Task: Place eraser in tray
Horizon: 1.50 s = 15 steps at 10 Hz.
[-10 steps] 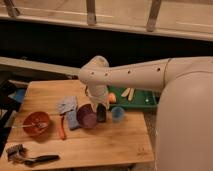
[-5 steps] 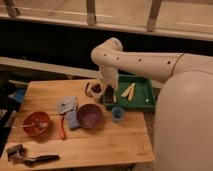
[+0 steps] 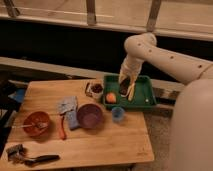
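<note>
The green tray (image 3: 145, 97) sits at the back right of the wooden table. My gripper (image 3: 124, 81) hangs over the tray's middle, at the end of the white arm that reaches in from the right. The black eraser (image 3: 124, 87) is right under the gripper, inside the tray's outline and tilted on end. It is still held, but I cannot tell whether its lower end touches the tray floor. An orange round thing (image 3: 111, 98) and a pale elongated thing (image 3: 131, 91) also lie in the tray.
A purple bowl (image 3: 90, 116), a small blue cup (image 3: 118, 114) and a blue-grey sponge (image 3: 67, 106) sit mid-table. An orange bowl (image 3: 36, 122) is at the left. A black-handled tool (image 3: 35, 159) lies at the front left. A small white cup (image 3: 96, 89) stands by the tray's left rim.
My arm has swung from beside the purple bowl to the right and back, carrying the eraser over the tray's left rim to its middle.
</note>
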{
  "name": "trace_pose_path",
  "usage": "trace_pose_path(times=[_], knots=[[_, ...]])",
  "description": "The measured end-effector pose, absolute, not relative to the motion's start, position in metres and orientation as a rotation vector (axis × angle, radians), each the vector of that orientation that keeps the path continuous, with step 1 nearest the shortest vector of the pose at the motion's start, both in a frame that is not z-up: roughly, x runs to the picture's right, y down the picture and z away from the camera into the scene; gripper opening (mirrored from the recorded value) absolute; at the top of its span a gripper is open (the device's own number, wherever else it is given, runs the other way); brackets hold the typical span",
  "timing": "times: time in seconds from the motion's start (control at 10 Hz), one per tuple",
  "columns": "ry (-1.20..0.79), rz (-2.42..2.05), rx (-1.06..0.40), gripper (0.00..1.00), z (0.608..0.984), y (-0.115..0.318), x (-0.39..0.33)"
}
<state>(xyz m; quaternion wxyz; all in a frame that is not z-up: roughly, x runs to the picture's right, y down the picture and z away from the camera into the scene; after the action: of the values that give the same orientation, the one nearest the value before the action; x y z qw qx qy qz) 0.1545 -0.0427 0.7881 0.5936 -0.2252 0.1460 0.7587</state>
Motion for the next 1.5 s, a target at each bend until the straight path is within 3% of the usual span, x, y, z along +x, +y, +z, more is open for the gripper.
trace_pose_path(times=[0.8, 1.2, 1.5], knots=[[0.318, 1.837, -0.552, 0.0, 0.8, -0.034, 0.181], [0.369, 1.955, -0.425, 0.0, 0.83, -0.048, 0.228], [0.394, 2.011, -0.407, 0.02, 0.854, -0.038, 0.245]])
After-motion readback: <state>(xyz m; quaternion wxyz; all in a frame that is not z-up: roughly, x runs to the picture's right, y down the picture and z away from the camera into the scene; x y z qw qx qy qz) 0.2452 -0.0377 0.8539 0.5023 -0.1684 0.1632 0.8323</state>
